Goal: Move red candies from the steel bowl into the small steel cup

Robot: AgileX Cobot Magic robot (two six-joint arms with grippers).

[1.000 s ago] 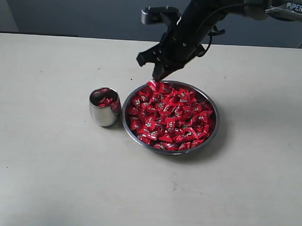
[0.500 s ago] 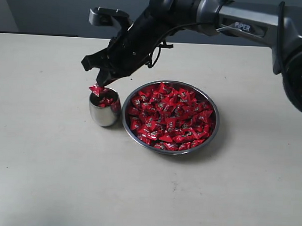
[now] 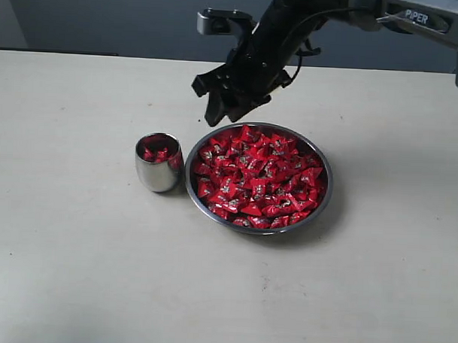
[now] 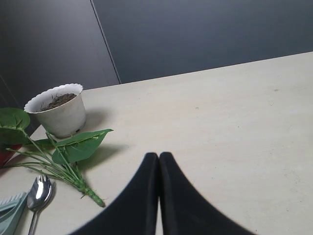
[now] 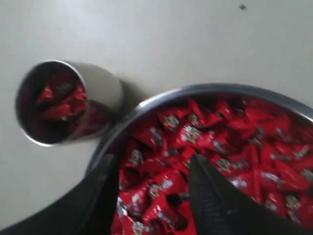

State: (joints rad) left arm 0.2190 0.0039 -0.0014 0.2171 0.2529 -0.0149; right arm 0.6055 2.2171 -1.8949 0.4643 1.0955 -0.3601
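The steel bowl (image 3: pixel 325 191) sits mid-table, heaped with red candies (image 3: pixel 259 176). Just left of it stands the small steel cup (image 3: pixel 159 174) with a few red candies (image 3: pixel 157 151) inside. My right gripper (image 3: pixel 226 110) hangs open and empty above the bowl's back-left rim. In the right wrist view the cup (image 5: pixel 98 88) and the bowl's rim (image 5: pixel 195 91) show, and the gripper (image 5: pixel 155 164) spreads its fingers (image 5: pixel 208 188) over the candy pile (image 5: pixel 234 142). In the left wrist view my left gripper (image 4: pixel 159 156) is shut on nothing above bare table.
Only the left wrist view shows a white flowerpot (image 4: pixel 58 108), a leafy green sprig (image 4: pixel 68 152) and a metal spoon (image 4: pixel 38 191) lying on the table. A dark wall runs behind the table's far edge.
The right gripper carried a candy from the bowl over to the cup and let it go. It has since swung back right, open, to the bowl's back-left rim.
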